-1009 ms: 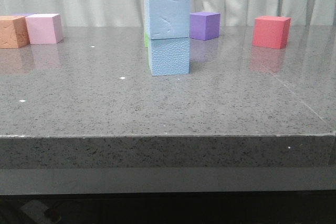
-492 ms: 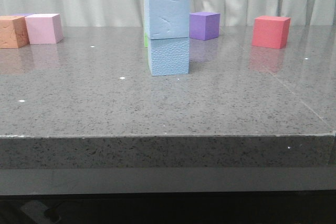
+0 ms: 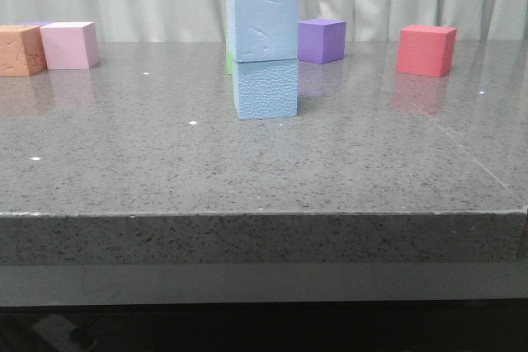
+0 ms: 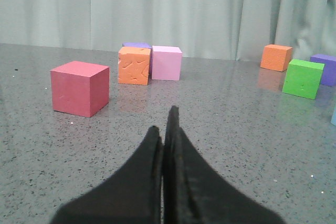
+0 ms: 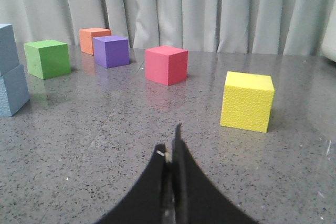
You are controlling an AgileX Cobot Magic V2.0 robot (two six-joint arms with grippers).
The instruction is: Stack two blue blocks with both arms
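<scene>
Both grippers sit low over the bench with nothing in them — the left gripper (image 4: 167, 129) has its two black fingers pressed flat together, and the right gripper (image 5: 171, 148) is pinched closed the same way, each well apart from the stack. From the front, neither arm shows at all, which I take to mean they are parked back near the front edge, out of the way of what they built. The two blue blocks stand one on the other toward the middle of the bench, somewhat nearer the far edge: the lower blue block (image 3: 265, 88) rests on the grey stone, and the upper blue block (image 3: 262, 25) sits on it, shifted a touch toward the left edge so its side overhangs slightly — close enough to square that it looks stable. A green cube (image 5: 47, 59) peeks out just behind the stack, the purple cube (image 3: 322, 40) lies beyond it toward the far edge, and a red cube (image 3: 426, 50) sits toward the far right corner. To my eye the stacking is done.
</scene>
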